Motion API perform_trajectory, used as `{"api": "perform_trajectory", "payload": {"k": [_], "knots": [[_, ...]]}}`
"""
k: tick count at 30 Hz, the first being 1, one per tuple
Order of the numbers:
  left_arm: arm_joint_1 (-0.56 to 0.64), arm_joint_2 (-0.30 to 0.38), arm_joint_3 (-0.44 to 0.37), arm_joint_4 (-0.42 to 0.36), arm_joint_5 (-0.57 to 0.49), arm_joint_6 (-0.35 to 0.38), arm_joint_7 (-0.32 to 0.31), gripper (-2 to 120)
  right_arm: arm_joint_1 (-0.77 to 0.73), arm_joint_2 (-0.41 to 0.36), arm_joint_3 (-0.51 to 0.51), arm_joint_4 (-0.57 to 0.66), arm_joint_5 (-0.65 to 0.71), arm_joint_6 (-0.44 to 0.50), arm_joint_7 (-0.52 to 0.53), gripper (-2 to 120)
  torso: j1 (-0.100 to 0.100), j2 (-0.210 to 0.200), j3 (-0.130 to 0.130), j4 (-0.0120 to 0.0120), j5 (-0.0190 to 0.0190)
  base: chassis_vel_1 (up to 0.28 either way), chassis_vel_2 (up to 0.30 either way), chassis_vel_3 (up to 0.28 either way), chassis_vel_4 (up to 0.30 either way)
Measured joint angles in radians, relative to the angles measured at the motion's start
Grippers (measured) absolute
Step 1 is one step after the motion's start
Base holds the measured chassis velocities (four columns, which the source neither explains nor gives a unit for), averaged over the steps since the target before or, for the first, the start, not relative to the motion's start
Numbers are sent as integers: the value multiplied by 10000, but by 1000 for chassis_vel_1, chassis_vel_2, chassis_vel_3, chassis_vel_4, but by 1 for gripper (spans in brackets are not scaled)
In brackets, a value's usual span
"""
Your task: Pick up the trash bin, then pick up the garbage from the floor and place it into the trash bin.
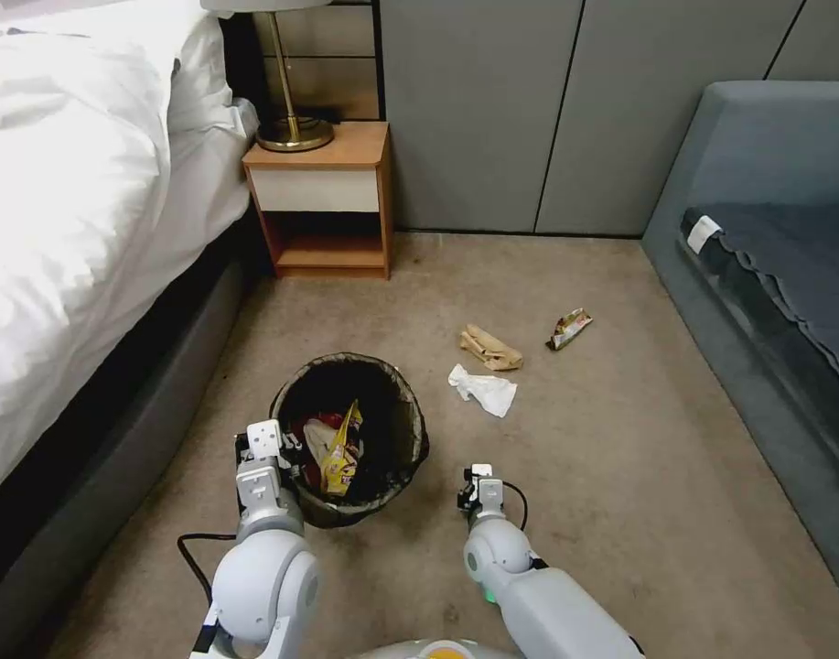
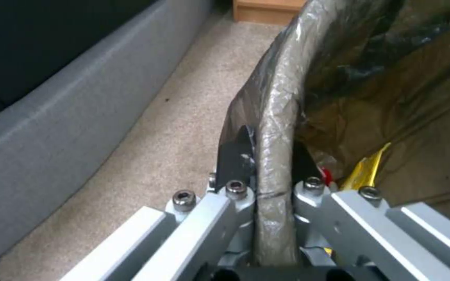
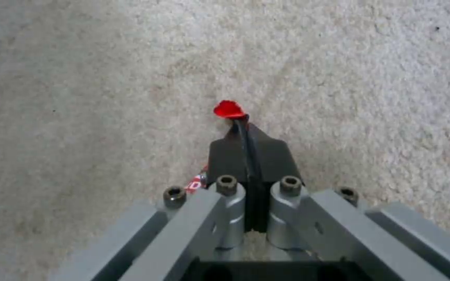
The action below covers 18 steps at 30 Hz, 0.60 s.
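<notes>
Left gripper (image 2: 269,171) is clamped tight on the bin (image 1: 403,403) rim, one black finger (image 2: 235,156) outside the wall and the other inside, the bag-covered lip pinched between them. From the head view that left gripper (image 1: 271,450) sits at the bin's near-left edge, and the bin itself stands on the carpet (image 1: 620,476) just beside the bed (image 1: 71,201), its dark bag folded over the rim. Inside it lie a yellow wrapper (image 1: 343,450) and some red-and-white litter, resting against the near wall; the wrist camera catches that yellow wrapper (image 2: 366,171) just past the inner finger. Now the right gripper (image 3: 246,128): fingers pressed together, nipping a small red wrapper (image 3: 229,109) whose tip pokes out beyond the black pads, with bare carpet (image 3: 105,78) beneath it. In the head view the right gripper (image 1: 480,487) hangs low over the floor, to the right of the bin and apart from it. Farther out on the carpet, a white tissue (image 1: 484,389) lies nearest, a brown bag (image 1: 489,349) just behind it, and a golden wrapper (image 1: 568,329) off to the right of that, near the grey sofa (image 1: 767,275). Against the far wall, a wooden nightstand (image 1: 323,197) carries a brass lamp (image 1: 294,128) next to the bed.
</notes>
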Motion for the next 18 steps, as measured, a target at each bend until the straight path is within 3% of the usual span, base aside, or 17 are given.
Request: {"api": "perform_trajectory", "payload": {"k": [12, 14, 16, 18], "knots": [[-13, -13, 7, -3, -4, -1, -1, 1, 19, -105, 28, -20, -331, 430, -153, 0, 1, -2, 3, 0, 2, 0, 0, 0, 0], [-45, 12, -16, 1, -40, -1, -18, 1, -110, -283, 255, 518, -704, 842, -75, 0, 1, -3, 4, -8, -17, 0, 0, 0, 0], [-64, 35, -18, 35, -67, -3, -1, 1, -218, -358, 377, 915, -996, 1178, -71, 0, 1, -3, 3, -8, -2, 0, 0, 0, 0], [-93, 76, -30, 150, -93, -10, -5, 1, -410, -531, 631, 1565, -1936, 1954, -71, 0, 1, -3, 3, -9, -10, 0, 0, 0, 0]]}}
